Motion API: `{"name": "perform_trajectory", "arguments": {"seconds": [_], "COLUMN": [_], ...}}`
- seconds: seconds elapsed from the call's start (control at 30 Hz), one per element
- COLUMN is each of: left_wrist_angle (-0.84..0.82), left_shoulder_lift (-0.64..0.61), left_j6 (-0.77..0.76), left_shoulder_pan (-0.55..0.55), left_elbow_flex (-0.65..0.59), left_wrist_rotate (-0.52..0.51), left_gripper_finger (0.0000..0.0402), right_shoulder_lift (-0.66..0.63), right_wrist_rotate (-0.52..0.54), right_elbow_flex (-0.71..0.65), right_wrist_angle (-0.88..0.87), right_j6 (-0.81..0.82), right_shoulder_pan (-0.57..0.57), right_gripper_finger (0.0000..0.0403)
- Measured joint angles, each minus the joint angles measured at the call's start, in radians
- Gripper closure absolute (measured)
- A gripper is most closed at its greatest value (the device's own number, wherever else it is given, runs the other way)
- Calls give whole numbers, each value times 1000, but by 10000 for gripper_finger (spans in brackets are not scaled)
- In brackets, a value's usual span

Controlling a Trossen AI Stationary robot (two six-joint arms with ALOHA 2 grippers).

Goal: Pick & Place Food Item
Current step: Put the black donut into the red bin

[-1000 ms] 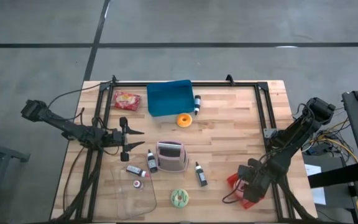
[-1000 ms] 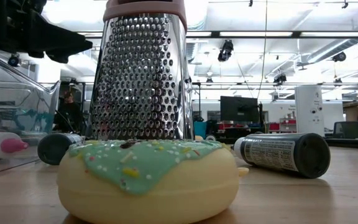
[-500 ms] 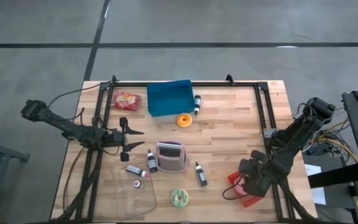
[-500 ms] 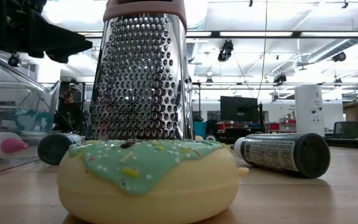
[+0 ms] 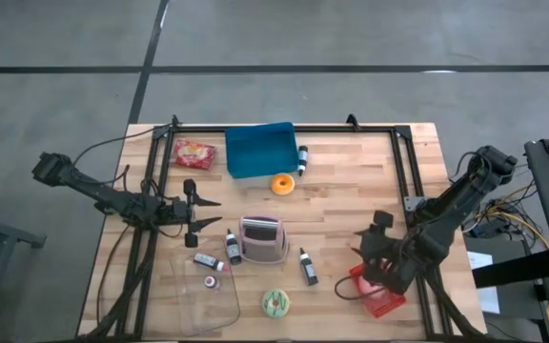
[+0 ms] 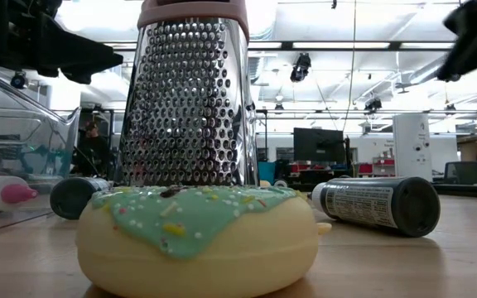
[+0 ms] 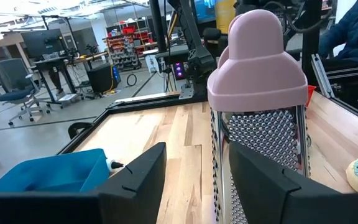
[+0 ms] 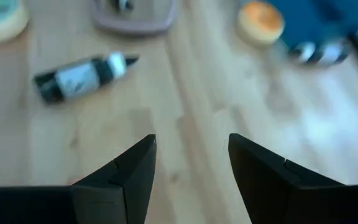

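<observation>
High view first: the grater (image 5: pixel 263 238) sits mid-counter (image 5: pixel 351 191), so I'll place stuff off that; green-iced donut (image 5: pixel 275 303) is just in front of it, orange donut (image 5: pixel 282 184) behind it next to the blue bin (image 5: pixel 260 150); left end effector (image 5: pixel 198 212) hangs to the grater's left, fingers apart, holding nothing; right end effector (image 5: pixel 370 243) is well off to the grater's right over a red thing (image 5: pixel 377 295), fingers parted, empty too.
</observation>
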Motion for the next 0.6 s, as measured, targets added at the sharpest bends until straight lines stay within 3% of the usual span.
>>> {"name": "perform_trajectory", "arguments": {"seconds": [0.13,0.27,0.43,0.6], "left_wrist_angle": [0,0,-20,-165], "left_shoulder_lift": [0,0,-1,-1], "left_j6": [0,-7,-54,-110], "left_shoulder_pan": [0,0,2,6], "left_elbow_flex": [0,0,10,72], "left_wrist_rotate": [0,0,-25,-80], "left_gripper_finger": [225,225,225,225], "right_shoulder_lift": [-31,-80,-148,-206], "right_wrist_rotate": [72,69,-1,-113], "right_elbow_flex": [-40,-105,-187,-289], "right_wrist_angle": [130,368,614,822], "right_j6": [-160,-377,-602,-763], "right_shoulder_pan": [-42,-90,-155,-244], "right_gripper_finger": [205,210,218,223]}}
